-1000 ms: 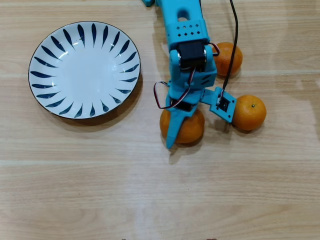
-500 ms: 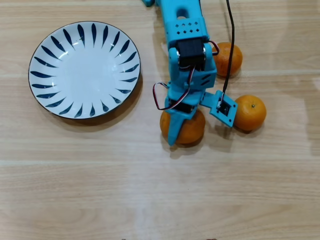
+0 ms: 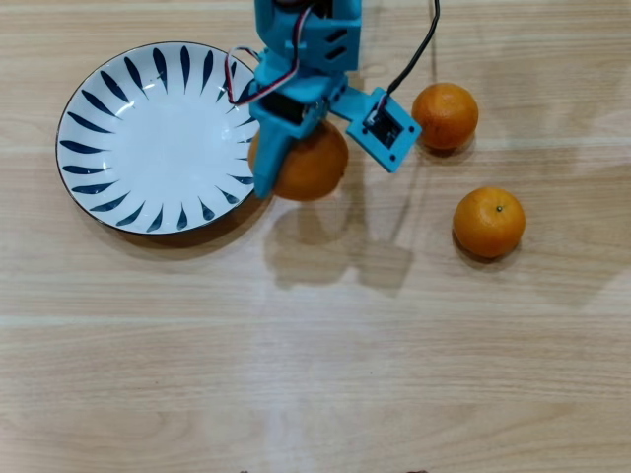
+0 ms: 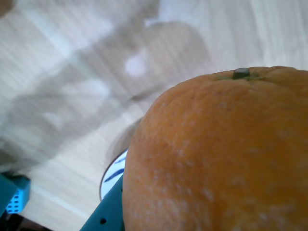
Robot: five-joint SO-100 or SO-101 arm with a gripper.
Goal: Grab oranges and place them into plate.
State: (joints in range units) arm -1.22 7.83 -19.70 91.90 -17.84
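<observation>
In the overhead view my teal gripper (image 3: pixel 292 164) is shut on the large orange (image 3: pixel 317 166) and holds it just off the right rim of the white plate with dark blue strokes (image 3: pixel 99 108). Its shadow falls on the table below, so it seems lifted. Two smaller oranges lie on the table to the right: one (image 3: pixel 446 115) by the wrist camera mount, and one with a stem dot (image 3: pixel 489 222) nearer the front. In the wrist view the large orange (image 4: pixel 216 154) fills the lower right of the frame, with a sliver of the plate (image 4: pixel 113 175) and a teal finger (image 4: pixel 103 219) beside it.
The table is light wood (image 3: pixel 315 374). The arm's body (image 3: pixel 306 39) and a black cable (image 3: pixel 419 49) come in from the top edge. The plate holds nothing.
</observation>
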